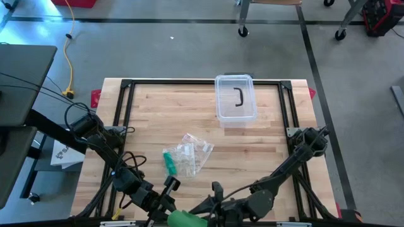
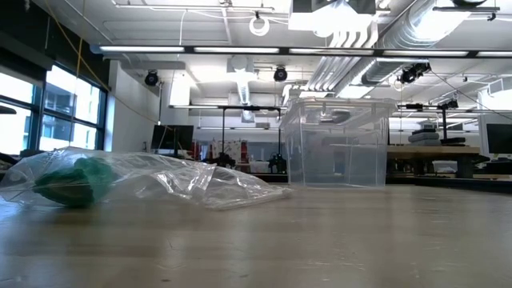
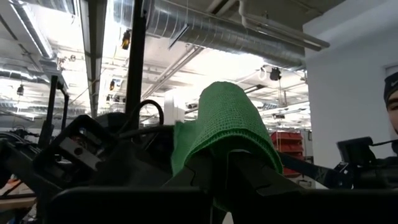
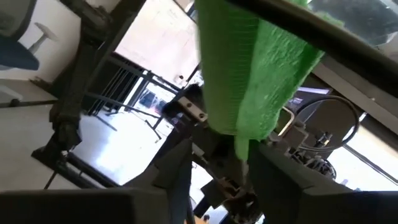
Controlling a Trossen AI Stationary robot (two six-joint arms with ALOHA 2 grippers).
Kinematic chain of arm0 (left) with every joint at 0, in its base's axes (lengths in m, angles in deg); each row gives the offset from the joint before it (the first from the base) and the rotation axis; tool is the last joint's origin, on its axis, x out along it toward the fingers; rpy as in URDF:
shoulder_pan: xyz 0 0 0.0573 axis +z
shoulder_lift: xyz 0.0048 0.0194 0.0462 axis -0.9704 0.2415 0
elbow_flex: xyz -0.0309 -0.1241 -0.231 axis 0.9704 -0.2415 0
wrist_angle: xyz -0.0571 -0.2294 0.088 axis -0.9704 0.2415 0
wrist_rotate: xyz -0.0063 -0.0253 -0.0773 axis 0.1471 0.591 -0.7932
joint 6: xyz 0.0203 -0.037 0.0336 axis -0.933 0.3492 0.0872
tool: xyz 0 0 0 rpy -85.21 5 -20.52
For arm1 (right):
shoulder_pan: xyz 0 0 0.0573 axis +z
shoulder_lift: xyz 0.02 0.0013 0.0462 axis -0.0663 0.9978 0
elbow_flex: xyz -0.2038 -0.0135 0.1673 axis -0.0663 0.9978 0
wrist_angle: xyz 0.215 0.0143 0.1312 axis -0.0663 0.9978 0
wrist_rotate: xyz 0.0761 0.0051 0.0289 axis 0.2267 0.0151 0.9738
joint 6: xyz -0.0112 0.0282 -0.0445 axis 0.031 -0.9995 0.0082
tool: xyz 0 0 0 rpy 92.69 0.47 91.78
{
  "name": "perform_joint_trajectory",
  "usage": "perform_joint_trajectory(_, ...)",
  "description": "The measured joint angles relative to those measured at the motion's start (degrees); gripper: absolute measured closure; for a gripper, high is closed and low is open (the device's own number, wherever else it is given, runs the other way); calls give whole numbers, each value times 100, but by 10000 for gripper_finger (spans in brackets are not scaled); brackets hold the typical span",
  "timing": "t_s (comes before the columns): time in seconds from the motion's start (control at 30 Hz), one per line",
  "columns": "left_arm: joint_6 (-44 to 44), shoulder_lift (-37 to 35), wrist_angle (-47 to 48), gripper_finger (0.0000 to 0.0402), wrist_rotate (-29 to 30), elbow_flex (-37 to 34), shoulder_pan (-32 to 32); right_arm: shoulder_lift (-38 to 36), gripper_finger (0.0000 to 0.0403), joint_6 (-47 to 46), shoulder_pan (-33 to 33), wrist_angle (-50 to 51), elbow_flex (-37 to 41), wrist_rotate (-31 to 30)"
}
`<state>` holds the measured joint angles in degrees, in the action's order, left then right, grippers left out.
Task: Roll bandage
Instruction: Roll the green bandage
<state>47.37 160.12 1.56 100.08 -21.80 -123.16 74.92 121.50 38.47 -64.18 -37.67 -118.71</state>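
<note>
A green mesh bandage (image 1: 186, 219) hangs in the air at the table's near edge, between my two grippers. My left gripper (image 1: 170, 213) is shut, and the bandage (image 3: 227, 121) drapes over its fingertips like a hood. My right gripper (image 4: 227, 171) comes from the right and stands open. The bandage's hanging band (image 4: 249, 81) runs down into the gap between its fingers. A clear plastic bag (image 1: 188, 154) with a second green roll (image 2: 72, 180) inside lies flat on the table's middle. My left gripper has the bandage over its shut fingertips (image 3: 217, 165), which slant upward. The fold (image 3: 231, 134) lies over both fingers and falls down their sides, clear of the table. The cloth hides whether a layer is pinched between them.
A clear lidded plastic box (image 1: 235, 98) stands on the far middle of the wooden table (image 1: 158, 107), also seen upright in the low view (image 2: 340, 144). A black frame runs around the tabletop. A person (image 3: 392, 102) shows at the edge of the left wrist view, beyond the table.
</note>
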Motion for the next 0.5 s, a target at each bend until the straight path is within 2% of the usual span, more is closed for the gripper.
perform_joint_trajectory(0.13, 2, 0, 2, 387, -1, 0, 19, -2, 232, -11, -50, -197, 0, 198)
perform_joint_trajectory(0.3, 51, 0, 7, 387, -2, 0, 68, 0, 240, -11, -103, -340, 0, 271)
perform_joint_trajectory(0.5, 52, 0, 4, 387, -45, 0, 21, 0, 245, -11, -19, -97, 0, -489)
